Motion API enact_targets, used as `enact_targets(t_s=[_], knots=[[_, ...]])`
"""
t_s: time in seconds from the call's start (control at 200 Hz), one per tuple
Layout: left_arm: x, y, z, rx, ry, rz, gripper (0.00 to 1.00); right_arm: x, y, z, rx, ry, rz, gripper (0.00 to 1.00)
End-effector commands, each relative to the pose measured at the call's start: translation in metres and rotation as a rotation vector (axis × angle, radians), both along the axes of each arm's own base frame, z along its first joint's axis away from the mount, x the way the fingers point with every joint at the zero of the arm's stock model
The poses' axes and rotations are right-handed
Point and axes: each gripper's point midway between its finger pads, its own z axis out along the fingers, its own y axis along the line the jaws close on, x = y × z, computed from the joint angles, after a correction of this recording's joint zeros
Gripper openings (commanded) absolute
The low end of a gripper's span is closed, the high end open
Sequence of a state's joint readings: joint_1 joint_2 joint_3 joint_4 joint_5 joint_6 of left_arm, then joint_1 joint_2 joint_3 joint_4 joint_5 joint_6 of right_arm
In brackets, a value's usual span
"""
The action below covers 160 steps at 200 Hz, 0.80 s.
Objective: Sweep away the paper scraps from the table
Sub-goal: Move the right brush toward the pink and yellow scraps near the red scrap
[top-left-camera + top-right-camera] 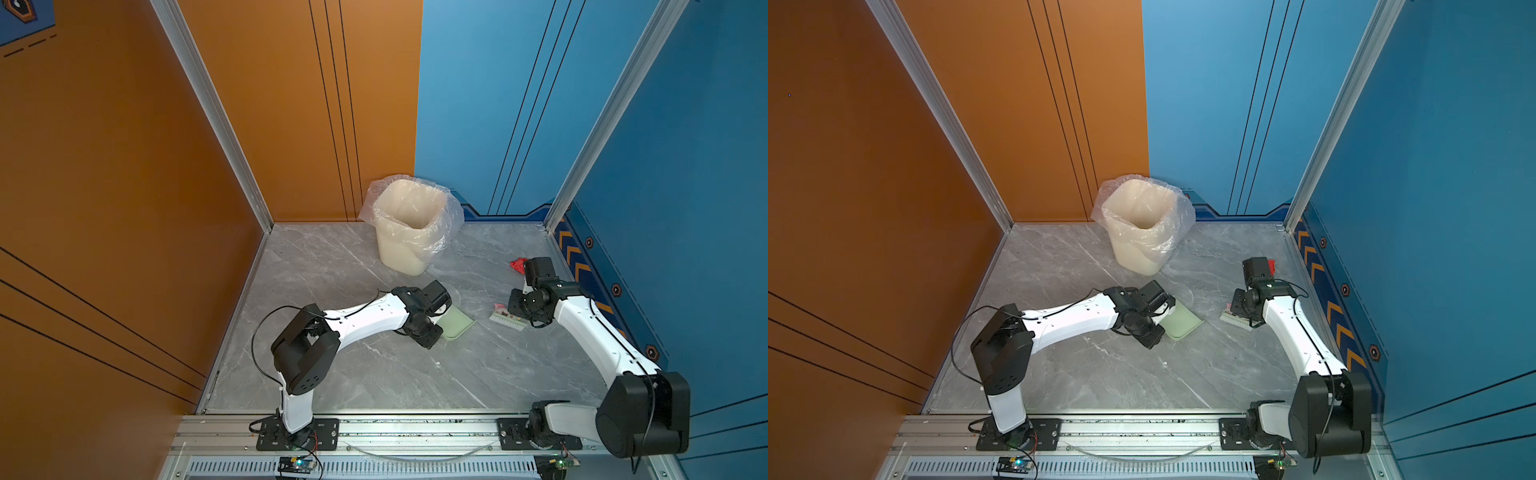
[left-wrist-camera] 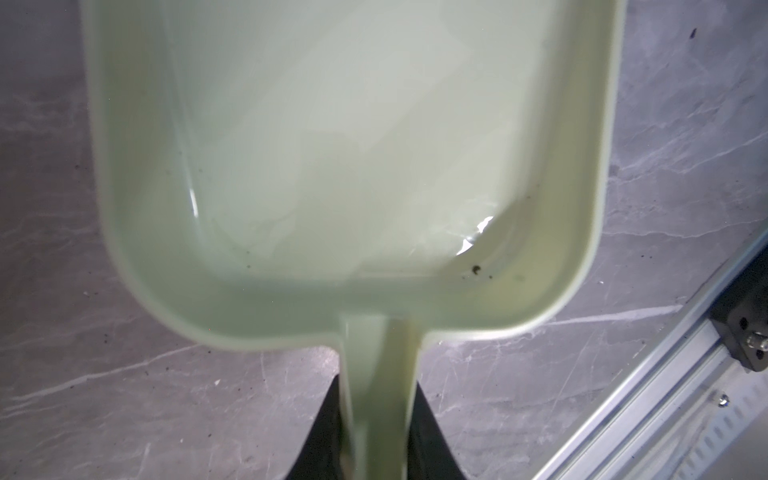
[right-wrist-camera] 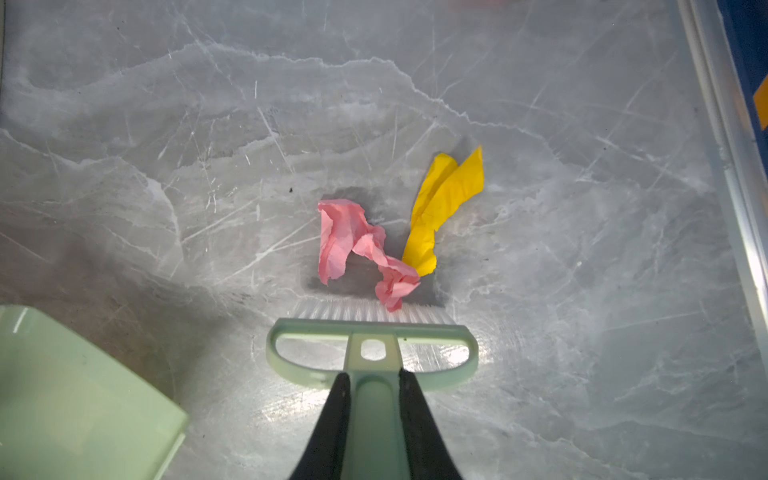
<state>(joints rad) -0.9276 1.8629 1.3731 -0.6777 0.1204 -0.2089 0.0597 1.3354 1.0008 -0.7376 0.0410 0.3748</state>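
Clamping shut, the left tool [image 2: 377,388] holds the dustpan [image 2: 353,145] handle and the right tool [image 3: 374,378] the brush [image 3: 316,328] handle.

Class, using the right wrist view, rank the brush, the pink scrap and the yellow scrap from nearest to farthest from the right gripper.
1. brush: clamped in the right gripper itself.
2. pink scrap: on the table, touching the brush's bristles.
3. yellow scrap: beside the pink one, reaching farther out.

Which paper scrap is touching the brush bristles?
The pink scrap: one end lies on the bristles of the brush. The yellow scrap sits beside it, short of the bristles; the red scrap is far off.
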Motion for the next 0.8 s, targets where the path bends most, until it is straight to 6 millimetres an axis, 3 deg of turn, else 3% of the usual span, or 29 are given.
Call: enact_targets(t_s=[0.0,0.14,0.36,0.461,0.606,0.796], knots=[[0.003,0.006,-0.008,0.039,0.017,-0.002,0.0,0.029,-0.004,0.021,-0.032,-0.075,0.008,0.0],[0.004,0.006,-0.017,0.068,0.025,-0.019,0.0,0.036,0.01,0.034,0.028,-0.082,0.068,0.0],[0.006,0.008,-0.026,0.132,0.031,-0.063,0.0,0.017,0.012,0.057,0.05,-0.114,0.082,0.0],[0.007,0.004,-0.025,0.126,0.03,-0.079,0.0,0.01,-0.007,0.072,-0.011,-0.177,-0.012,0.0],[0.008,-0.001,-0.015,0.128,-0.025,-0.122,0.0,-0.007,-0.059,0.087,-0.175,-0.279,-0.28,0.0],[0.008,-0.006,-0.018,0.137,-0.034,-0.138,0.0,-0.026,-0.099,0.077,-0.226,-0.322,-0.479,0.0]])
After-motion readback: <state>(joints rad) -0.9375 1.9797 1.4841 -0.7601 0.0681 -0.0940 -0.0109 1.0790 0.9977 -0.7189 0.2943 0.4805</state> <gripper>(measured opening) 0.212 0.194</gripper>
